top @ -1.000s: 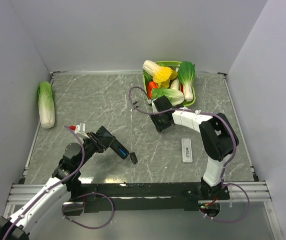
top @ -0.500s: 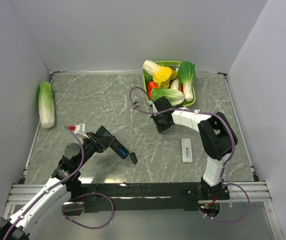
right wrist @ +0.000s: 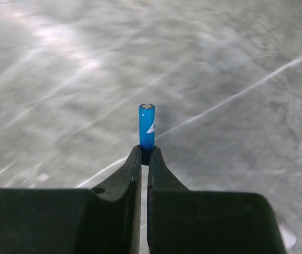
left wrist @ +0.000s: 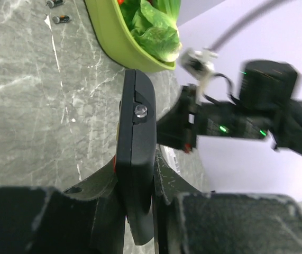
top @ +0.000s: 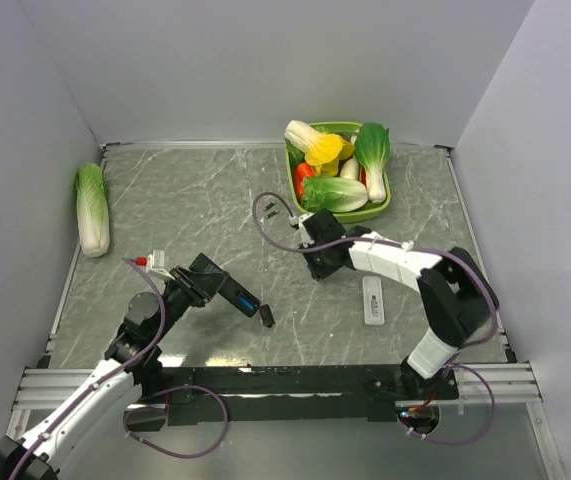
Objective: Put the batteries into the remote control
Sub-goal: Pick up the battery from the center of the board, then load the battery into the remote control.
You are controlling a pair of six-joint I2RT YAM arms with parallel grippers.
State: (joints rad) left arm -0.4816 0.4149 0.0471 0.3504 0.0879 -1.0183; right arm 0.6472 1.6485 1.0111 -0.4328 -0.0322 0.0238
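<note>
One bright-blue cylindrical battery (right wrist: pixel 146 127), pinched end-on by right gripper (right wrist: pixel 144 154) for insertion; left gripper (left wrist: pixel 135 177) clamps slim black remote (left wrist: pixel 135 132) steady.

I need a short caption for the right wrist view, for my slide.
Right fingers pinch a blue battery by one end, grey table behind.

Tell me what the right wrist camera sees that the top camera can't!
Only the right wrist view: a blue battery pinched by its end in the right fingers. Only the top view: the black remote, a white remote, a cabbage and a green basket of vegetables. Both: the grey marbled table and those fingers.
</note>
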